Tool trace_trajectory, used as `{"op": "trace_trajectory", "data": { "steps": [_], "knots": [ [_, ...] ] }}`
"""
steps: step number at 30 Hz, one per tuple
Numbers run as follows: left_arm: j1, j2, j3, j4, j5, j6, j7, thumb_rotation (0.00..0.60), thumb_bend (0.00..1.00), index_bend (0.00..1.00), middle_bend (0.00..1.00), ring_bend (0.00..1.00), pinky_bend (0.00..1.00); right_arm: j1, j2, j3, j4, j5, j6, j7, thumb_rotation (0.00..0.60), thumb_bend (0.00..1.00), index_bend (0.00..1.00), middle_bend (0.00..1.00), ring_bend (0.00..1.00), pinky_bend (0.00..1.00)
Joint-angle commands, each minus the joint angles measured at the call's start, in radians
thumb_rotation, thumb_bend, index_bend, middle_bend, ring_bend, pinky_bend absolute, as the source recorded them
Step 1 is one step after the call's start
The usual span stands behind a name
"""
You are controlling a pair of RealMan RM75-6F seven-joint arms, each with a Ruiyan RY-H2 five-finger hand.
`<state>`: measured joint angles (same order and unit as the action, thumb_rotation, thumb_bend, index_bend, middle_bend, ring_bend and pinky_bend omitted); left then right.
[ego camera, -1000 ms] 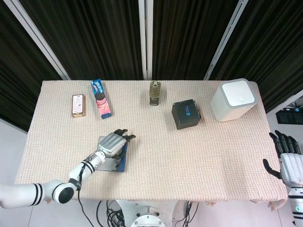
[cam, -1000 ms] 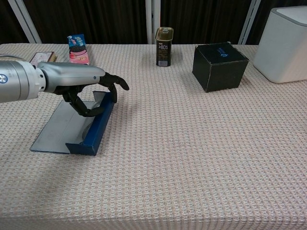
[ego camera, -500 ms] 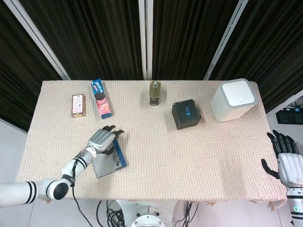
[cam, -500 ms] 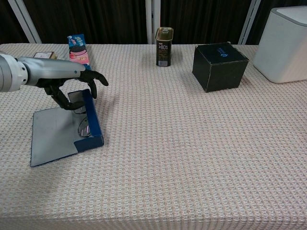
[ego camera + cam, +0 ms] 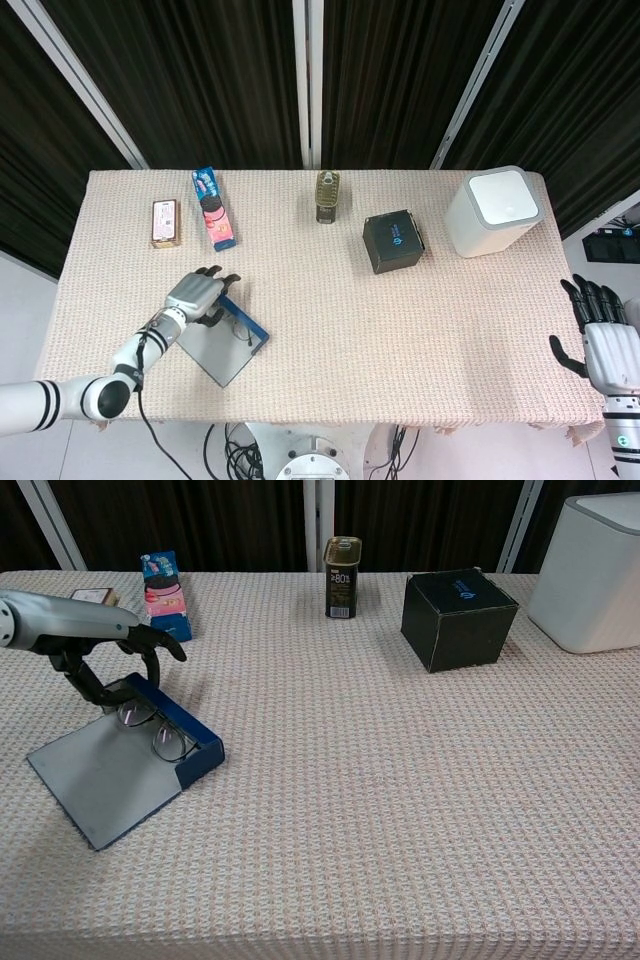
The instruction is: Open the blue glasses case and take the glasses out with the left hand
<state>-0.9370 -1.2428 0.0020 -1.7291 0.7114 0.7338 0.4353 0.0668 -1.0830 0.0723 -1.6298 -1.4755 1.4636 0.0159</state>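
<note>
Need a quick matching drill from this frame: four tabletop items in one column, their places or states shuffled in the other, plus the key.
Items:
1. glasses
2. blue glasses case
3. black box
4. tin can

Places or states:
A. upright at the far edge, near the middle
B. lying inside the tray of the open case
C. lid folded flat open on the cloth
D. between the can and the white bin

Pairs: 1-B, 2-C, 3-D, 4-A
</note>
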Motion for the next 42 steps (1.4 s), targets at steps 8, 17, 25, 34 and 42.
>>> {"op": "trace_trajectory", "data": {
  "steps": [8, 17, 25, 34, 42],
  "knots": [
    [-0.03, 0.048, 0.047, -0.068, -0.068, 0.026, 0.045, 0.52, 0.49, 0.11, 0.36, 0.03, 0.15, 0.002, 0.001, -0.002, -0.009, -0.002, -0.002, -0.011, 0.6, 0.31, 0.0, 0.0, 0.0, 0.0],
    [-0.085, 0.102, 0.105, -0.157, -0.204, 0.037, 0.107, 0.475, 0.49, 0.11, 0.38, 0.06, 0.17, 0.005, -0.001, -0.006, -0.009, -0.005, -0.009, -0.015, 0.6, 0.31, 0.0, 0.0, 0.0, 0.0],
    [-0.122, 0.134, 0.143, -0.218, -0.271, 0.036, 0.123, 0.471, 0.49, 0.11, 0.41, 0.1, 0.18, 0.006, -0.004, -0.008, -0.01, -0.008, -0.007, -0.017, 0.6, 0.31, 0.0, 0.0, 0.0, 0.0],
    [-0.108, 0.144, 0.142, -0.253, -0.215, 0.09, 0.097, 0.47, 0.41, 0.12, 0.29, 0.15, 0.23, 0.006, -0.006, -0.008, -0.012, -0.009, -0.006, -0.023, 0.6, 0.32, 0.0, 0.0, 0.0, 0.0],
    [0.012, 0.096, 0.098, -0.261, -0.061, 0.276, 0.018, 0.442, 0.28, 0.2, 0.18, 0.12, 0.25, 0.001, 0.0, -0.003, -0.016, -0.008, 0.01, -0.015, 0.6, 0.32, 0.0, 0.0, 0.0, 0.0]
  ]
}}
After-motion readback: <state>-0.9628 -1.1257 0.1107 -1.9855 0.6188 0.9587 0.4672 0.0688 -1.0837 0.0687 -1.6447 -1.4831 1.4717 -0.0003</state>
